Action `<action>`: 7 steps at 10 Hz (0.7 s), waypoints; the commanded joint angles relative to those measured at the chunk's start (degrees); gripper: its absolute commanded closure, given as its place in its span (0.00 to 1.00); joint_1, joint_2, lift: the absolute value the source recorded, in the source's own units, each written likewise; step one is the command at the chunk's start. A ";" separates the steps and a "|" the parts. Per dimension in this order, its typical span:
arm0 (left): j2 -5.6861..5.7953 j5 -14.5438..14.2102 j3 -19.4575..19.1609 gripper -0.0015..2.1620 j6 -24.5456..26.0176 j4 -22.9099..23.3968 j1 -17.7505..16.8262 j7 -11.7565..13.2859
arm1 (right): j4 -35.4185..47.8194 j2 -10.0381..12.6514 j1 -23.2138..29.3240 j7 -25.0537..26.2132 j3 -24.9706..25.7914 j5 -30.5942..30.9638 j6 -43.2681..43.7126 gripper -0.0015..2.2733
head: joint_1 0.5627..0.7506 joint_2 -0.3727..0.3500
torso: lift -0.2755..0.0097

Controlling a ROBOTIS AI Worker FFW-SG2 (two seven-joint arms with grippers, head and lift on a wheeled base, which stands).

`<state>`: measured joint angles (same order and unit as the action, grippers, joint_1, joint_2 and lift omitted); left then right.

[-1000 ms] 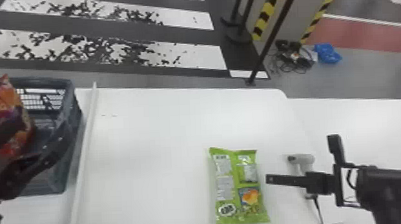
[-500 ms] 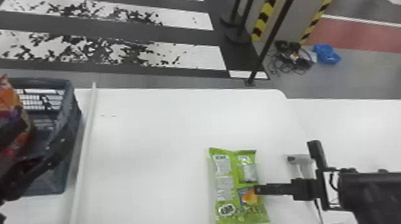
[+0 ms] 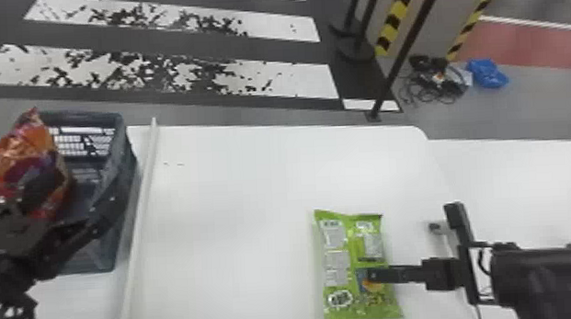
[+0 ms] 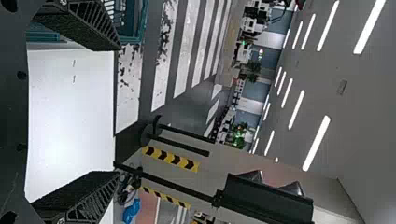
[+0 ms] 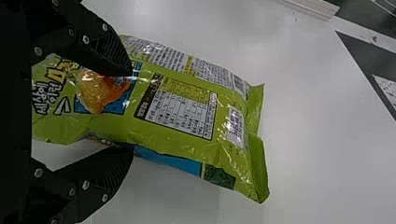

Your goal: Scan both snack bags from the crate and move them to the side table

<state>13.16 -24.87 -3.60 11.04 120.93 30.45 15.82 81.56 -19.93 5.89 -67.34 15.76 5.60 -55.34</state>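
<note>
In the head view, the green snack bag (image 3: 349,264) lies flat on the white table (image 3: 236,209), label side up. My right gripper (image 3: 380,275) is over its right part. In the right wrist view, the open right gripper (image 5: 131,112) has one finger over the green bag (image 5: 173,107) and the other beside its edge. The orange-red snack bag (image 3: 24,159) leans in the dark crate (image 3: 125,154) at the far left. My left gripper (image 3: 83,232) is parked at the crate, partly over it; the left wrist view has the left gripper (image 4: 116,111) open, with nothing between its fingers.
A white strip (image 3: 140,218) runs along the table between crate and green bag. A small grey scanner (image 3: 439,230) stands by the right arm, partly hidden behind it. Another white tabletop (image 3: 524,178) adjoins on the right. A dark post (image 3: 400,59) rises beyond the tables.
The right gripper has moved left from beside the green bag to over its right part. The bag and the left arm have stayed put.
</note>
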 commanded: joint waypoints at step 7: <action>0.02 -0.27 0.00 0.02 -1.58 -0.70 -0.04 0.09 | 19.78 5.69 6.32 0.37 9.81 -6.04 -7.02 0.99 | 0.70 0.27 | 0.86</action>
<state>13.19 -25.08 -3.67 9.52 120.24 30.51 15.91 98.81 -14.67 11.77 -66.93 24.17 0.81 -60.82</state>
